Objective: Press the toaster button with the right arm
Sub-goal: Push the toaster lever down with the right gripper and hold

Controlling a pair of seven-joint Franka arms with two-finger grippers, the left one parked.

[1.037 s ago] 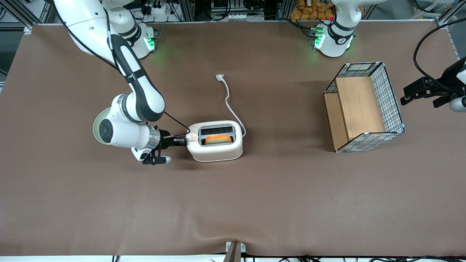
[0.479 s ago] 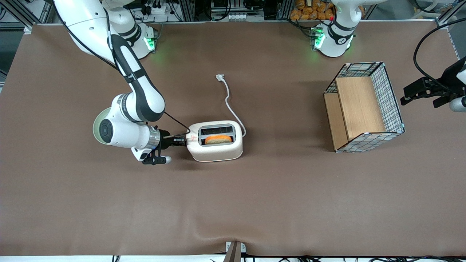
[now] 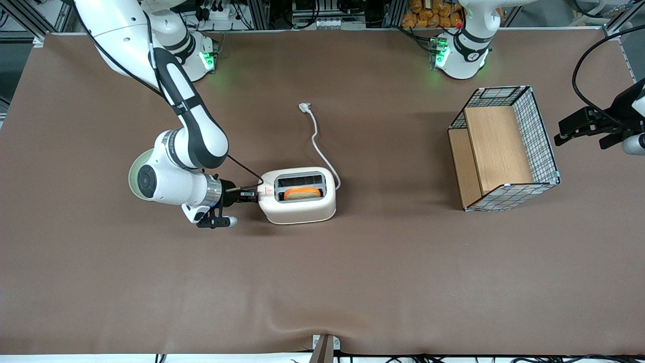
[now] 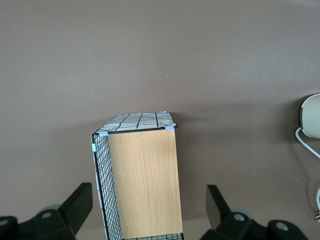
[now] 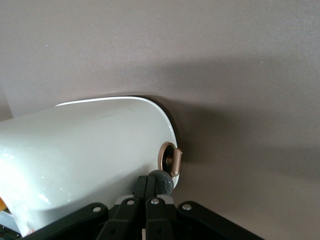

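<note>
My right arm [image 3: 176, 166] reaches low over the counter [image 3: 151, 282], gripper [image 3: 250, 194] pressed up against the short end of the cream-white toaster [image 3: 298, 195], jaws shut together. The little round button [image 5: 163, 182] sits right at my tips. Toast is in one slot.

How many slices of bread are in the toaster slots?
1. One slice of bread sits in the toaster slot nearer the front camera; the other slot looks empty. The gripper is shut at the toaster's short end.

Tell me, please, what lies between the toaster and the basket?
Only bare brown table, as the front view shows, separates the toaster and basket; the gripper sits at the toaster's button end.
</note>
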